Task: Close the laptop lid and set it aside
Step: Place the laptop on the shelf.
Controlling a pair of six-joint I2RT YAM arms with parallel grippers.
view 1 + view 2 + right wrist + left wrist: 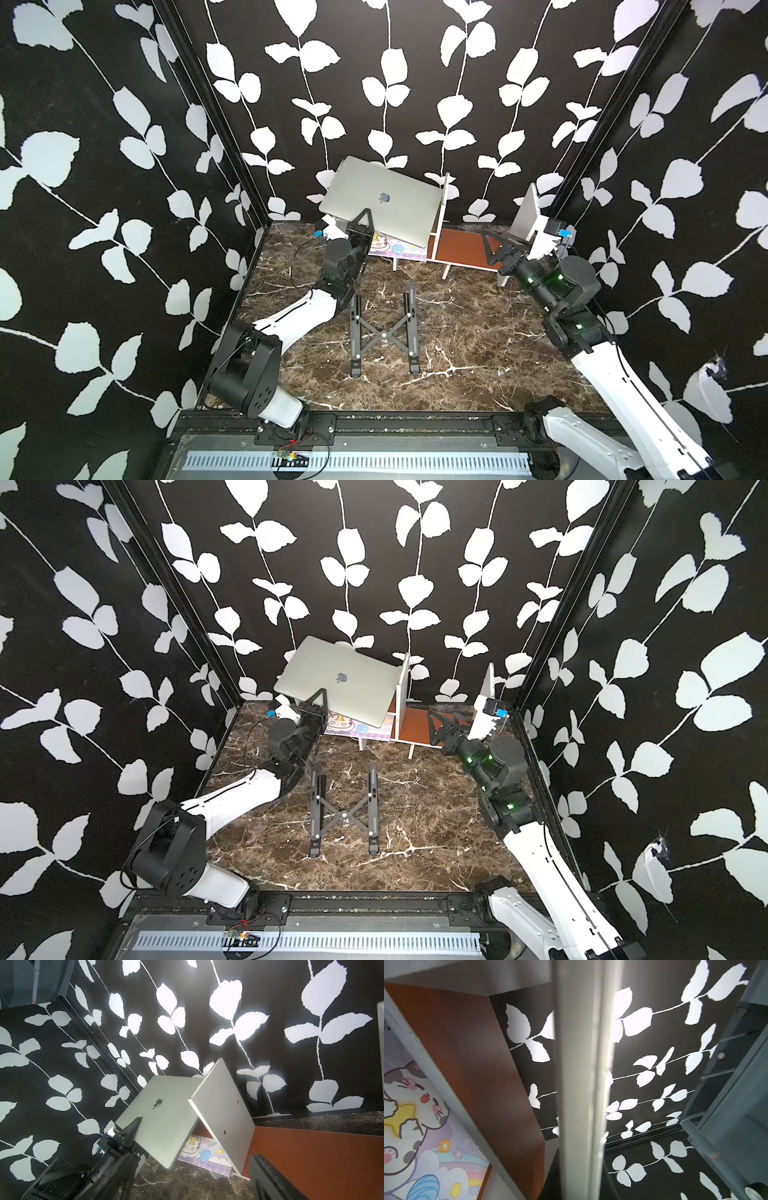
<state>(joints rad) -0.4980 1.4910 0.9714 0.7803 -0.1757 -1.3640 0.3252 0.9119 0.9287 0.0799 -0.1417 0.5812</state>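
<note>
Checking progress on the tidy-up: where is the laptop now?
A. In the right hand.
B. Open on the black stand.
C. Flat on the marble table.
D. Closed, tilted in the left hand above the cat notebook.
D: the laptop is shut, logo side up, its edge pinched by the left hand and tilted above the cat notebook; the black stand holds nothing.

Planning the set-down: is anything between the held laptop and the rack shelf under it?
Yes. The cartoon-cat notebook lies flat directly beneath the tilted, closed laptop, which the left gripper holds by its near edge. The white divider stands upright between the laptop and the bare brown shelf section.
</note>
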